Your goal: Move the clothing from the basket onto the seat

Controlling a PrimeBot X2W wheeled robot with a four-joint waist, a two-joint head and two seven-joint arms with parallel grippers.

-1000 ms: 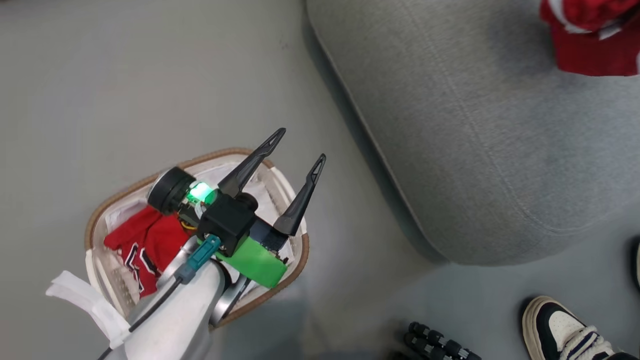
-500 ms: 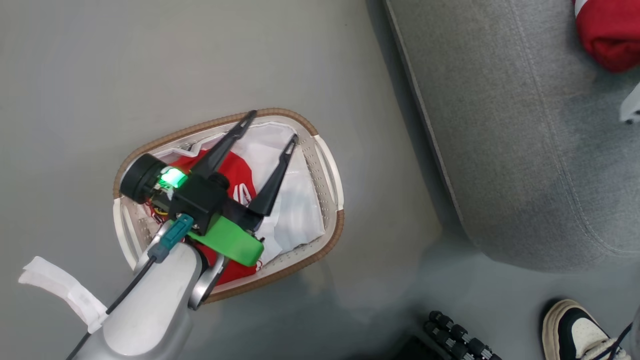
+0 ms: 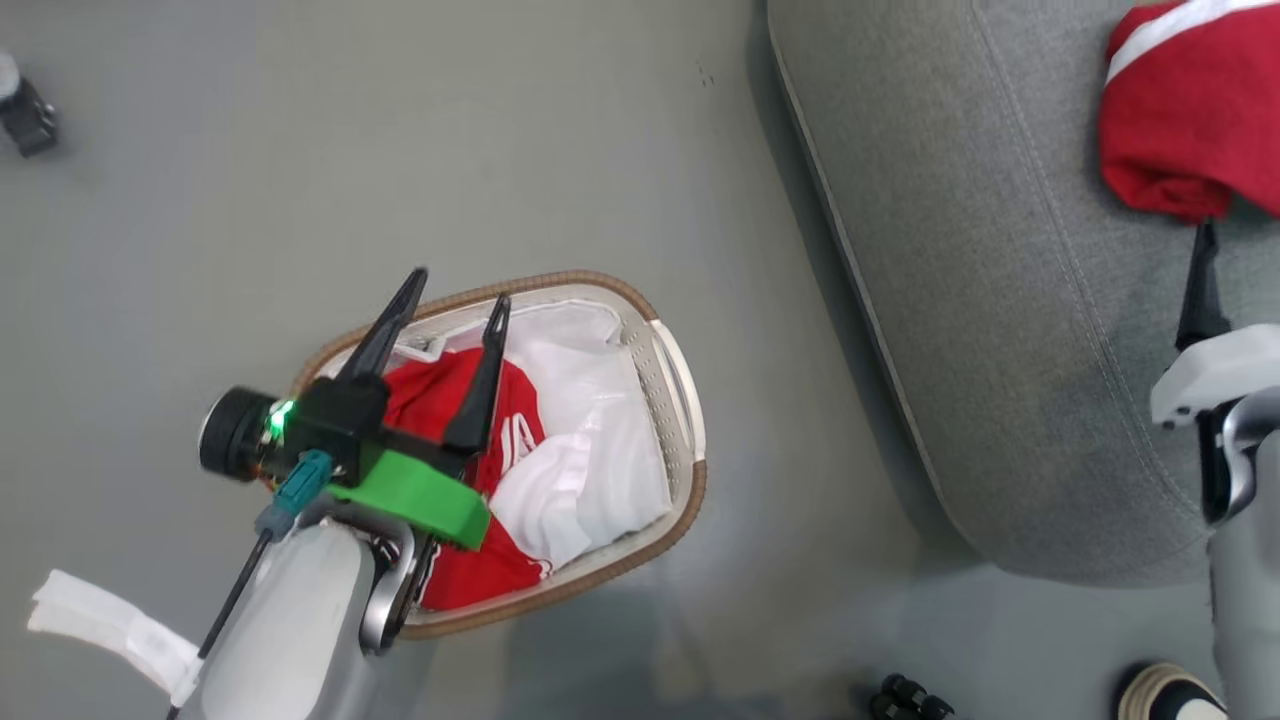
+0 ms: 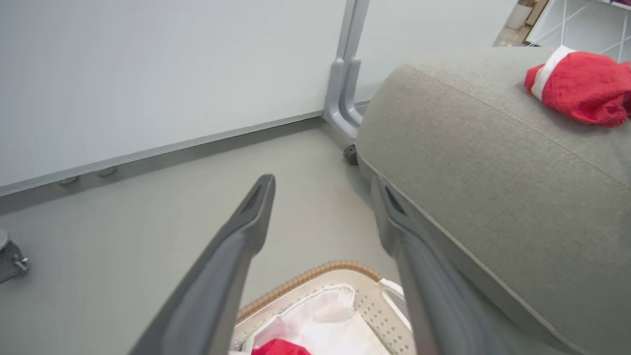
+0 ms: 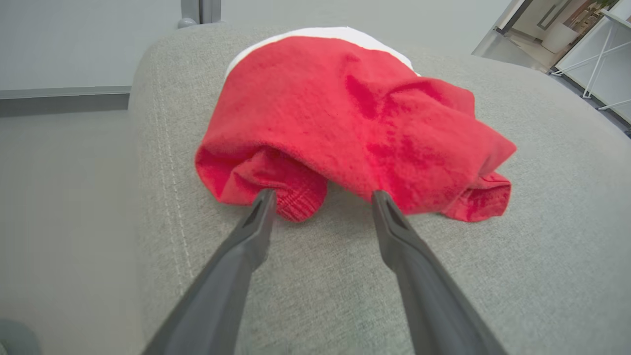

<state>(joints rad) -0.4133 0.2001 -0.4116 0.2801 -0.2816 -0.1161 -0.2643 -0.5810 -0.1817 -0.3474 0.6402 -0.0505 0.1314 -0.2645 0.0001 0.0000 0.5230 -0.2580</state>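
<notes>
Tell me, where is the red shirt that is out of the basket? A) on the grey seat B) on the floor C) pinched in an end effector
A: the red garment lies bunched on the grey seat, just past the open right end effector, which holds nothing.

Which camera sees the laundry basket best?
The head view: it shows nearly the whole basket, with its brown rim, the red clothing and a white sheet inside. The left wrist view catches one end, between the left hand's fingers.
</notes>
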